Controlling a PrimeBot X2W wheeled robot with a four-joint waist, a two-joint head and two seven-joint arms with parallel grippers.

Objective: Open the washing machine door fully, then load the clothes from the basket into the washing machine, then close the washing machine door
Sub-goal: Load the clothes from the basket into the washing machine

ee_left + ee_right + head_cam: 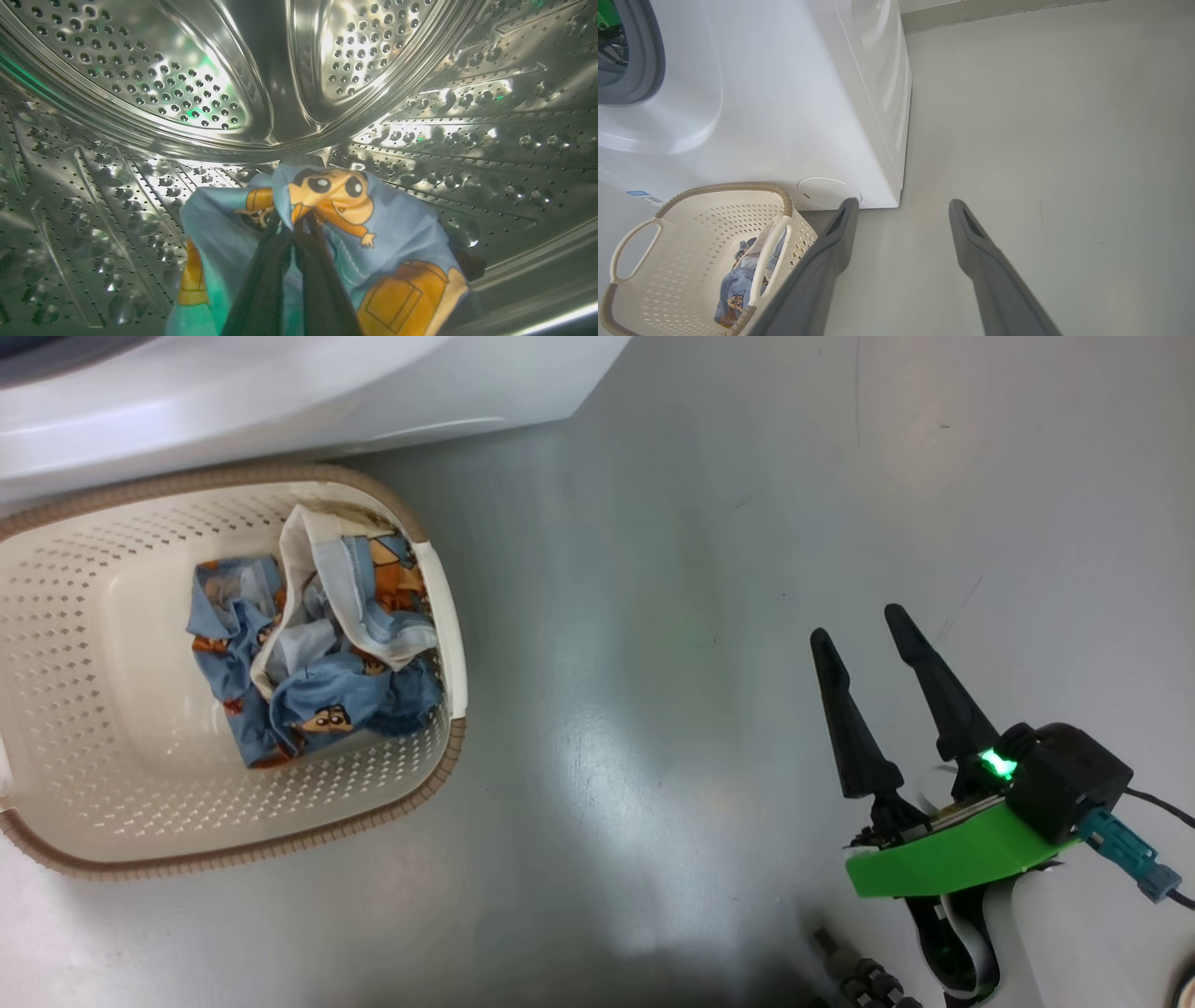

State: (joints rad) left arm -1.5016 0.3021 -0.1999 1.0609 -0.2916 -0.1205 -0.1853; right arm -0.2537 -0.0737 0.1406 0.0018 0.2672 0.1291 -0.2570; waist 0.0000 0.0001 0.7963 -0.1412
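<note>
My left gripper (293, 228) is inside the washing machine's steel drum (187, 84), shut on a light blue piece of the clothes (397, 228) printed with orange figures, which drapes around the fingers. More clothes (313, 653) lie bunched in the cream basket (93, 709) on the floor in front of the white washing machine (280, 392). My right gripper (859, 625) hovers open over bare floor to the right of the basket, nothing between its fingers (822, 261). The washing machine door is out of view.
Grey floor (653, 616) stretches to the right of the machine and basket. The right wrist view shows the machine's grey rubber ring (647, 60), a round cover (829, 191) low on its front, and the basket's handle (633, 242).
</note>
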